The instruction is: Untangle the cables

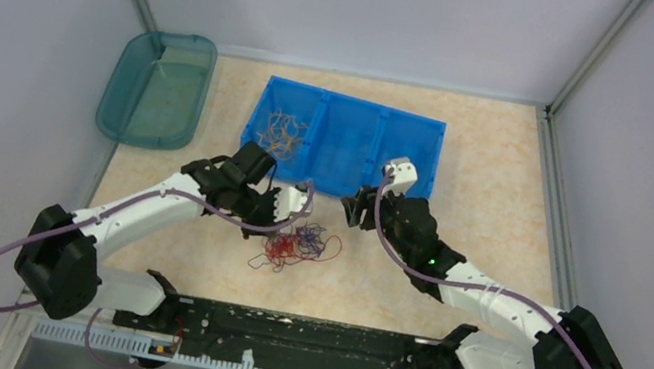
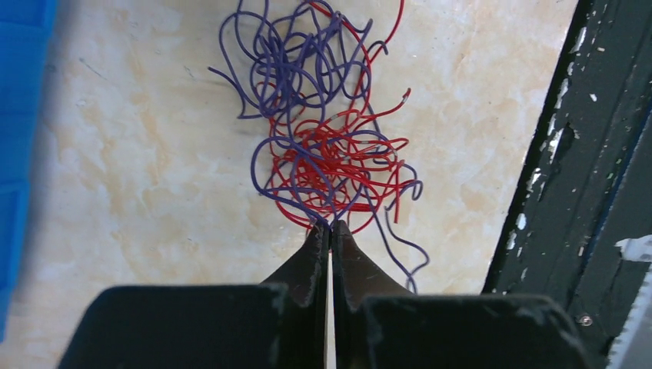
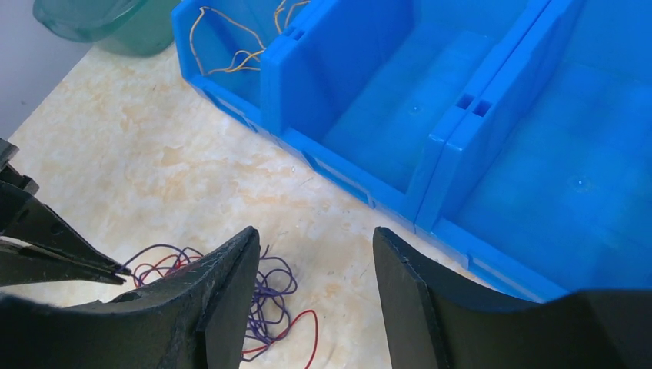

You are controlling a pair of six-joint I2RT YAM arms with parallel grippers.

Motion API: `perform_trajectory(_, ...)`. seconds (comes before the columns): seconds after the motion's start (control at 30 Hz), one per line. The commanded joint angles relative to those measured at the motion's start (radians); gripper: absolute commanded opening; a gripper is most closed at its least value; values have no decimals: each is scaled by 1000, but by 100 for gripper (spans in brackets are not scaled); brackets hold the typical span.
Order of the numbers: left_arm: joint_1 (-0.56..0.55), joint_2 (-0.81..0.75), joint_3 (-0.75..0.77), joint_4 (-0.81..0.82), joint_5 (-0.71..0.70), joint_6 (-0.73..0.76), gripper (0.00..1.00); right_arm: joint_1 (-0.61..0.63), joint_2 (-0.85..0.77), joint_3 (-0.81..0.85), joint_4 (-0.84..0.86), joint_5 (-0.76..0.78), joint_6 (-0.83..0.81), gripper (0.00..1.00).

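The left hand (image 2: 330, 224) is pressing its fingers together at the edge of the cables (image 2: 323, 154) (red and purple, tangled), which are lying on the surface (image 2: 138, 192); whether a strand is pinched is unclear. The right hand (image 3: 315, 232) is hovering open and empty near the blue bin (image 3: 369, 100).

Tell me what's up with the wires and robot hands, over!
Left gripper shut at edge of knotted red and purple cables. Right gripper open, near blue bin. Orange cables in bin's left compartment. Nothing seen blocking.
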Motion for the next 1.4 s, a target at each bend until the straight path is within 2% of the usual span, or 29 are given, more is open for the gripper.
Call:
perform_trajectory(0.0, -3, -18, 58, -2, -17, 3, 0, 1, -35, 29, 43, 19, 13, 56)
perform_trajectory(0.23, -3, -32, 125, -31, -39, 4, 0, 1, -47, 23, 64, 13, 15, 56)
perform_trajectory(0.3, -3, -38, 171, -68, -31, 19, 0, 1, -53, 14, 93, -8, 8, 58)
perform_trajectory(0.5, -3, -99, 291, -212, 96, 114, 0, 1, -69, -24, 278, -207, -32, 73)
perform_trajectory(0.6, -3, -127, 340, -262, 143, 158, 0, 1, -61, -21, 337, -297, -36, 75)
perform_trajectory(0.8, -3, -127, 430, -349, 151, 191, 0, 3, -40, -20, 460, -462, -22, 75)
perform_trajectory(0.97, -3, -104, 500, -416, 170, 225, 0, 47, -21, 1, 462, -489, -54, 75)
perform_trajectory(1.07, -3, -83, 550, -445, 182, 229, 0, 94, 7, 33, 413, -450, -98, 74)
perform_trajectory(1.37, -5, -47, 639, -519, 254, 235, 0, 146, 141, 109, 432, -378, -114, 70)
